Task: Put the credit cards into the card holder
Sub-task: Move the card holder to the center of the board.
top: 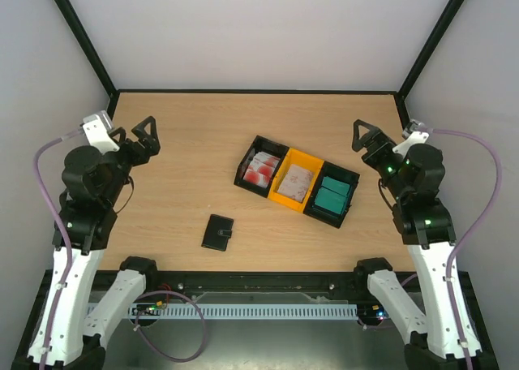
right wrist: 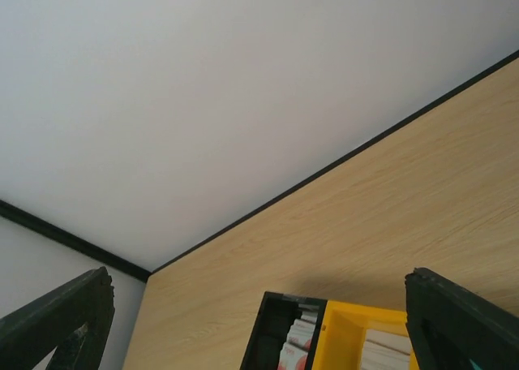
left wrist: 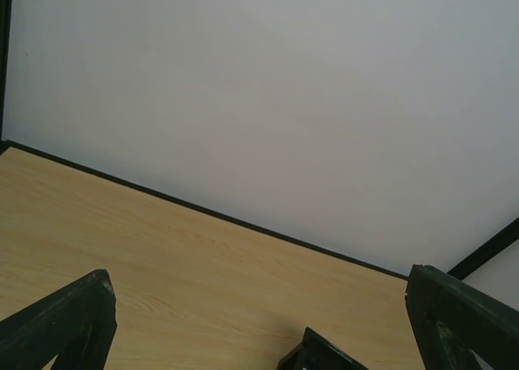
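I see my left gripper [top: 139, 138] open, right gripper [top: 366, 138] open, both empty, wallet [top: 217, 231] folded, cards [top: 262, 169] in bins [top: 268, 141].

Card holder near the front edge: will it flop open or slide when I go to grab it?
The card holder lies flat and folded shut, so it probably lifts as one piece. It looks thin and small, so likely light, and may skid on the smooth table if pushed.
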Robot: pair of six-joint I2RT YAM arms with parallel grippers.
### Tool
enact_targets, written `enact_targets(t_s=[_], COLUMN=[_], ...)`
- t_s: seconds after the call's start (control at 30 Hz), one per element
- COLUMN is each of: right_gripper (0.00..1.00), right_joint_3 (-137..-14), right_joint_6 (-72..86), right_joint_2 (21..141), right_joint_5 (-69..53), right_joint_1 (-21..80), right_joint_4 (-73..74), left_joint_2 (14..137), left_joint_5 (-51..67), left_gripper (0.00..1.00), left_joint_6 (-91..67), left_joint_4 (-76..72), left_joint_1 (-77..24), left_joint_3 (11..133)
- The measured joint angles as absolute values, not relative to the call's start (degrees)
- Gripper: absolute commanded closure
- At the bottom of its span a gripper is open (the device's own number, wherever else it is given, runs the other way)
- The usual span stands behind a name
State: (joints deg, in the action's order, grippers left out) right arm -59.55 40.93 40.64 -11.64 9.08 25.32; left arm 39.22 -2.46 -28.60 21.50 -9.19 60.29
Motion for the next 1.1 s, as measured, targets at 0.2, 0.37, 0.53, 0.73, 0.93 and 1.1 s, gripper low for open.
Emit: enact_targets(t_s=[0.2,0.37,0.53,0.73,0.93,1.1], right_gripper=[0.02,0.02,0.01,0.06,0.16,0.22], right_joint_3=[-55.94,-50.89,-45.15,-44.42,-45.25,-46.46], right_joint_6=[40.38,41.30,43.81,45.98,47.55,48.23], right_joint_2=[41.93,43.90,48.12,59.27,69.84,77.80], right_joint_5=[-23.88,-35.27,-39.11,-35.99,-28.10,-20.91], right_joint_1=[4.49,3.25,8.08,24.25,40.47,51.75], right_joint_4=[21.58,15.66,9.72,5.50,4.32,5.54], left_joint_2=[39.79,39.90,44.23,52.99,60.45,62.57], left_joint_5=[4.12,10.07,21.45,25.04,17.61,11.75], left_gripper=[0.00,0.00,0.10,0.11,0.11,0.16], left_joint_6=[-28.93,-29.45,-30.57,-31.35,-33.32,-37.28], left_joint_4=[18.79,16.01,12.03,13.21,18.76,23.27], left_joint_1=[-6.76,-6.50,-7.14,-14.79,-27.22,-30.22], left_joint_3=[57.67,54.00,48.47,43.55,43.03,39.79])
